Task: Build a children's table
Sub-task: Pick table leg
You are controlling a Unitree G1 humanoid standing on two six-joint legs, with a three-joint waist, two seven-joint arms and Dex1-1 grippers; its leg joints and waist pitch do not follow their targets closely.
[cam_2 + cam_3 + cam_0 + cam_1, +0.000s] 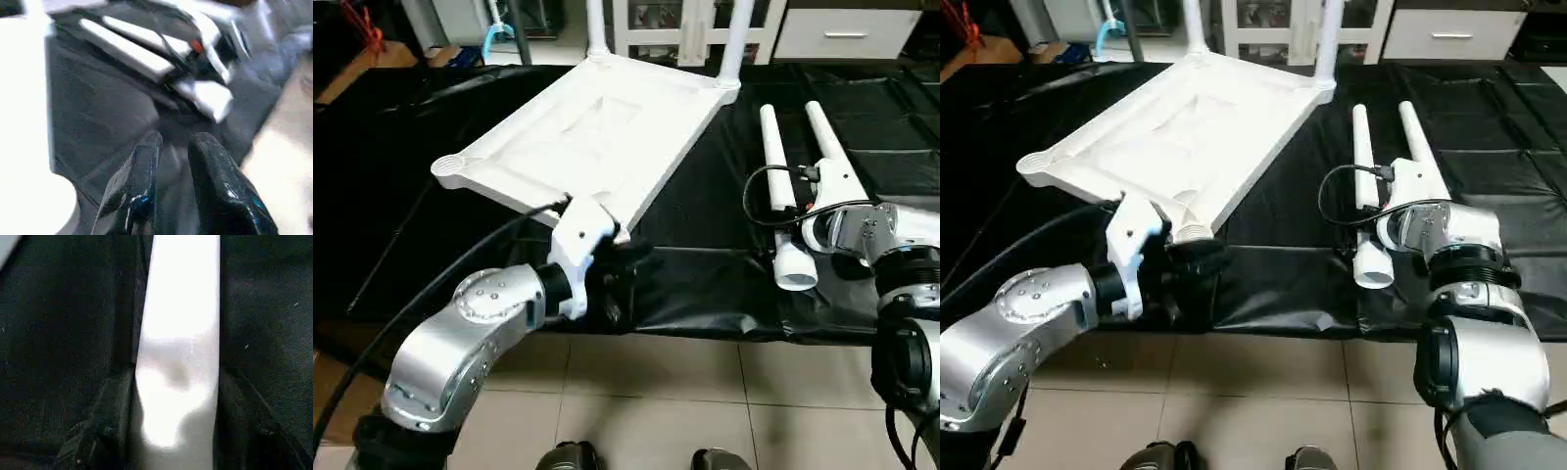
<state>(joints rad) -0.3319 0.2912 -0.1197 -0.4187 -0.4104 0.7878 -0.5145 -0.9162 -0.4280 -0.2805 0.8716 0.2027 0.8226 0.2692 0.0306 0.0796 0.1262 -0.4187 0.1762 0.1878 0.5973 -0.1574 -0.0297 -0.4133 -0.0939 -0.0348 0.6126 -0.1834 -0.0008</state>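
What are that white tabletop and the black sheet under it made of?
Tabletop: looks like moulded white plastic, smooth and slightly glossy, with raised ribs and round corner sockets. Black sheet: probably thin plastic film; it wrinkles and shines in creases.

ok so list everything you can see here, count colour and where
tabletop: one, white, upside down on the black sheet, near corner by the left gripper
fitted legs: two, white, standing up from the tabletop's far corners
loose legs: two, white, lying side by side on the sheet right of the tabletop
sheet: one, black, covering the work surface
floor: beige tiles, in front of the sheet
furniture: white, behind the work surface
left gripper: one, black fingers, a narrow gap between them, nothing in it, beside the tabletop's near corner
right gripper: one, black fingers on either side of a loose leg's thick end
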